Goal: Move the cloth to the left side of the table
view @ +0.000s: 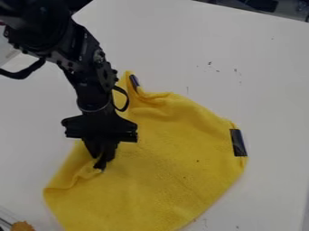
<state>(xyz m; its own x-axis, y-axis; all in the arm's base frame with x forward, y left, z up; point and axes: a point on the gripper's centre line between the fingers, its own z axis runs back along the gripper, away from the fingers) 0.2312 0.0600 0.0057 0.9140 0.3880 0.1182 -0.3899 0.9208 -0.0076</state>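
**Brown fuzzy piece (23, 226) in near-left corner; yellow cloth (175, 167) pinched, transfer unfinished**

Landmark: the cloth. Entries run left to right.

- Brown piece: just beside the cloth's near-left edge.
- Table (27, 131): runs on to the cloth's left, so there appears to be room for more travel that way.
- Gripper (101, 166): over the cloth's left part, fingertips drawn together; a fold puckers at the tips. Read as clamped on cloth.
- Cloth: spread on the table, left part bunched, the rest fairly flat; near edge runs out at the bottom of the view. One dark patch (134, 81) at its far corner, another dark patch (239, 143) on its right edge.
- Dark specks (209, 63): on the table, beyond the cloth.

Progress (judged): grasp made. Remaining: bring the whole cloth farther left, then release.
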